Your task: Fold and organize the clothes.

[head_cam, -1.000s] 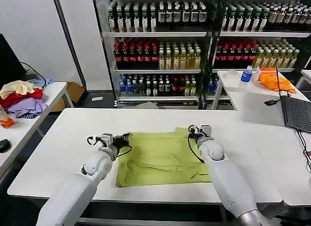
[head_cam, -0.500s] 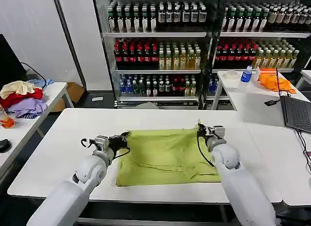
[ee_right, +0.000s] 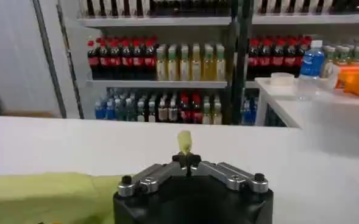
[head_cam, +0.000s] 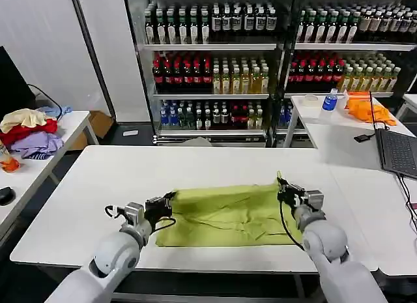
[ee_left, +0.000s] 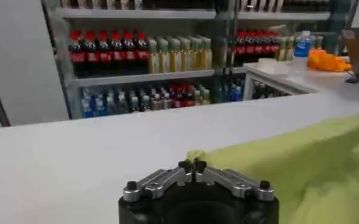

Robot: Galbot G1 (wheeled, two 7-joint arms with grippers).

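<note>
A lime T-shirt lies folded on the white table, its far edge lifted and pulled toward me. My left gripper is shut on the shirt's far left corner; the left wrist view shows the fabric pinched at its fingertips. Across the shirt, my right gripper is shut on the far right corner. A small tuft of cloth sticks up from its closed tips, and the shirt's body trails beside it.
Drink shelves stand behind the table. A side table at left holds a pile of coloured clothes. At right, another table carries a laptop, a bottle and an orange cloth. Bare tabletop surrounds the shirt.
Both grippers have drawn back toward me, dragging the shirt's far edge over the rest. They have also spread apart. The shirt now looks shorter front to back.
</note>
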